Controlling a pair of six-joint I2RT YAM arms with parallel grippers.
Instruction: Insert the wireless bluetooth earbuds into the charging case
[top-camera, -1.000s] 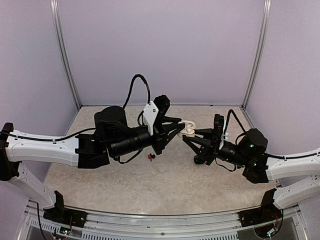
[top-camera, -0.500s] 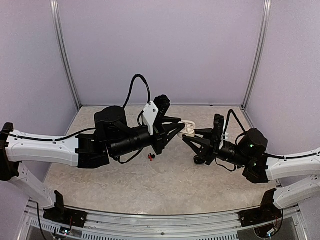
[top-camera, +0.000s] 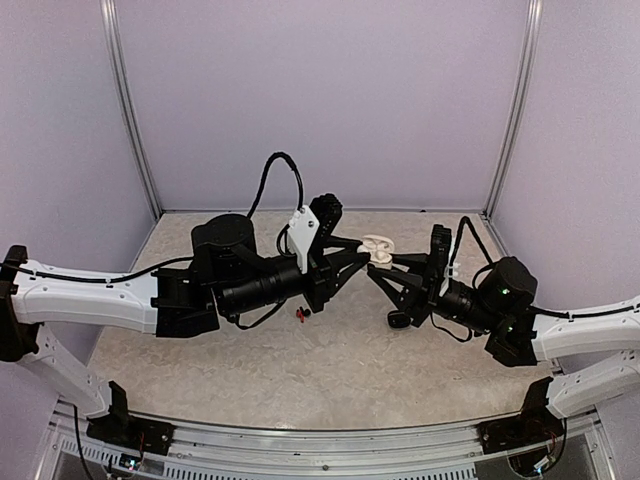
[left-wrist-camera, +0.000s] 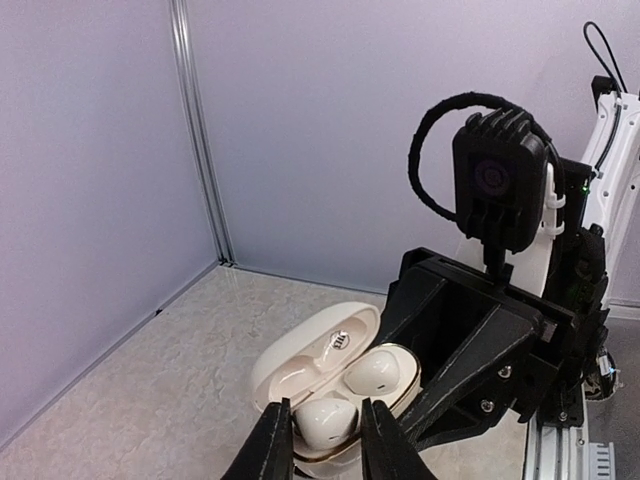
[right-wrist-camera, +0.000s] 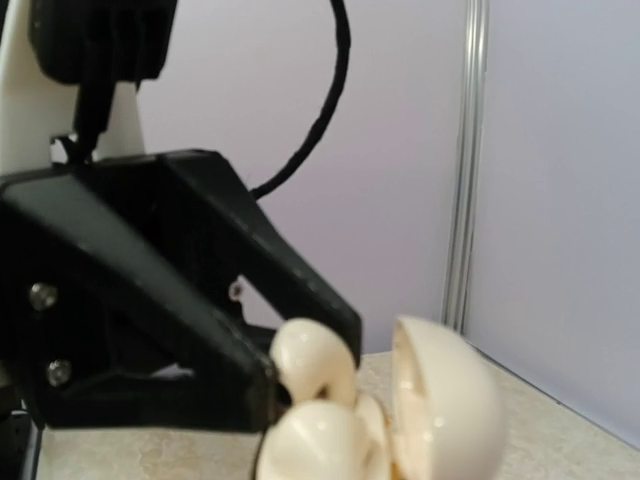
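Note:
A cream charging case is held above the table with its lid open, and my right gripper is shut on its base. Two white earbuds sit in its wells: one at the far side, one at the near side. My left gripper straddles the near earbud, its fingers a hair off it on both sides. In the right wrist view the lid and both earbuds fill the bottom, and my own fingers are hidden. The case hangs between both grippers.
A tiny red earbud and a black one lie on the table under the left arm. A dark object sits on the table below the right gripper. Purple walls close in the back and sides.
The left jaws have eased apart from the near white earbud, which stays in its well. The case and the right gripper have shifted slightly toward the back.

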